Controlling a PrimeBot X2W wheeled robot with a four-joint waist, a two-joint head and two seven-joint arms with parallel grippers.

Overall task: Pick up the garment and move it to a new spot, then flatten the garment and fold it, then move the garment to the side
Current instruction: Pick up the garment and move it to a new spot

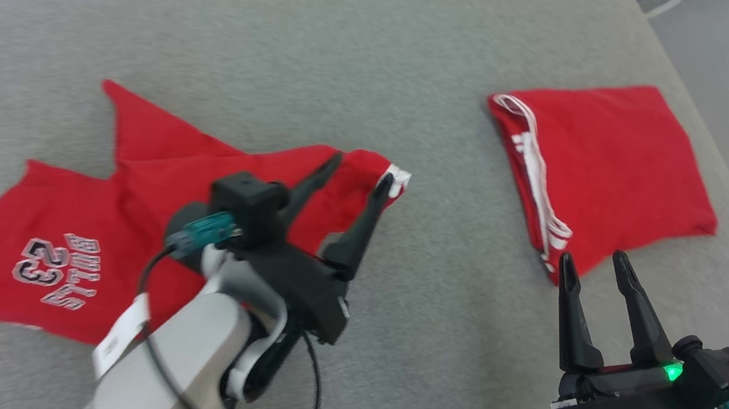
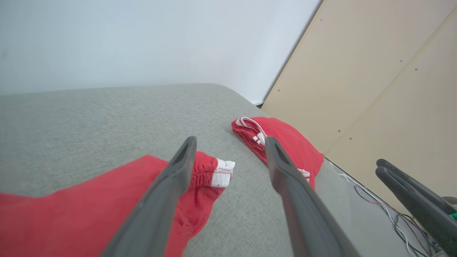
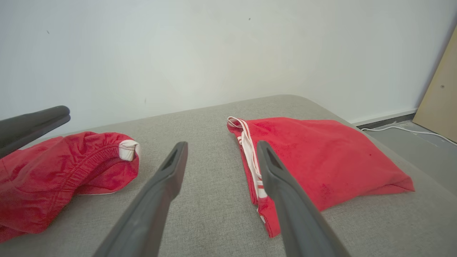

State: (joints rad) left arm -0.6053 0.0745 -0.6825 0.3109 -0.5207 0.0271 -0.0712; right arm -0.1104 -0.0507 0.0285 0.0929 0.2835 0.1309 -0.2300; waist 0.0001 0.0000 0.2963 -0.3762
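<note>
Head view: the grey padded surface (image 1: 383,59) carries two red items. The garment (image 1: 150,176), a pair of shorts printed BULLS 23, lies opened out to the left of the folded red garment (image 1: 624,154) and well apart from it, with bare grey surface between them. It is uneven and partly bunched over itself: one corner runs to a point on the far side and the outline is ragged.

The left gripper (image 1: 360,170) hangs over the garment edge nearest the folded red garment, jaws wide with nothing between them. The right gripper (image 1: 593,258) hovers just beside the near corner of the folded red garment, jaws also wide and empty. The white waistband tab (image 2: 223,173) marks the garment corner closest to the folded red garment, and one left finger crosses above the waistband beside it.

Assessment: the garment appears laid at its working spot. Flattening is incomplete, no fold is made, and the move to the side is not yet done
</note>
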